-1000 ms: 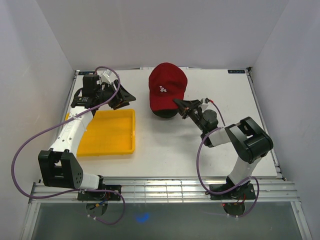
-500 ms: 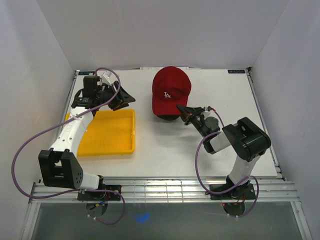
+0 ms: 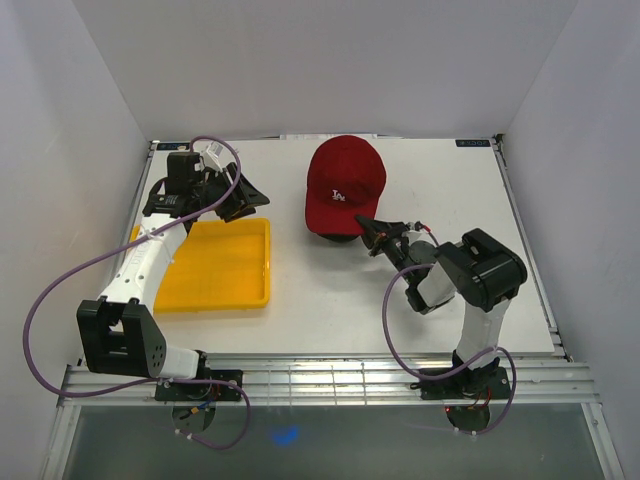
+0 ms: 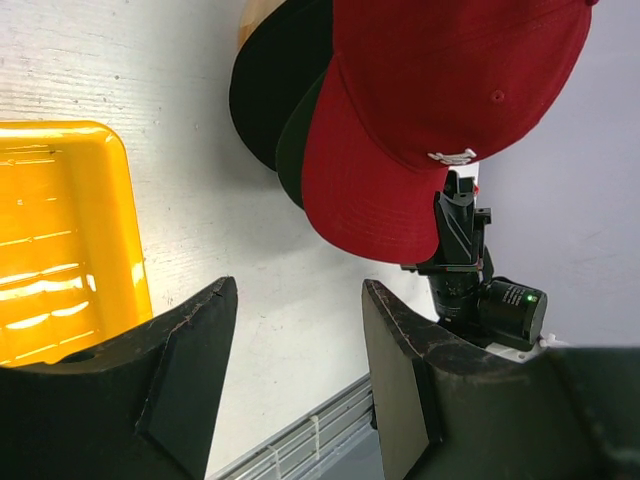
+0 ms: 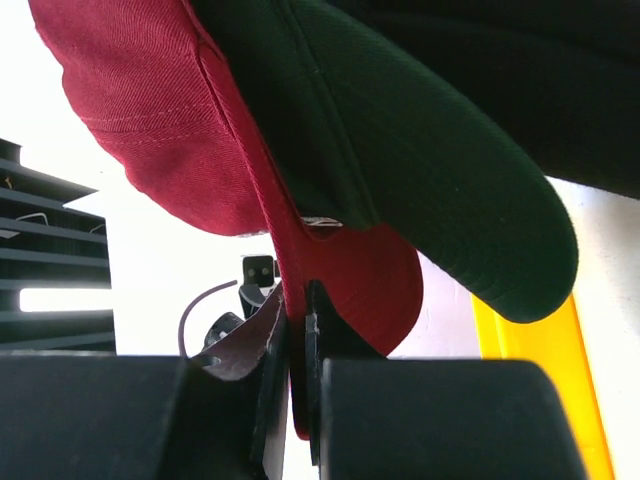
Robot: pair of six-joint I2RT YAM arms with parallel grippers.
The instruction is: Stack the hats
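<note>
The red cap with white "LA" (image 3: 343, 181) lies on top of the stack at the table's back middle, its brim towards the near side. A dark green cap (image 4: 296, 135) and a black cap (image 4: 270, 70) sit under it; their brims also show in the right wrist view, green (image 5: 440, 190) and black (image 5: 520, 70). My right gripper (image 3: 367, 226) is shut on the red cap's brim (image 5: 340, 270), at the stack's near edge. My left gripper (image 3: 256, 197) is open and empty at the back left, above the yellow tray's far edge, pointing at the stack.
A yellow tray (image 3: 215, 265) lies at the left, under the left arm. A tan wooden stand top (image 4: 255, 12) peeks out behind the black cap. Walls close in the table on the left, back and right.
My right gripper has drawn back towards the near side while holding the red brim; the red cap has turned and settled lower over the stack. The left arm has not moved.
</note>
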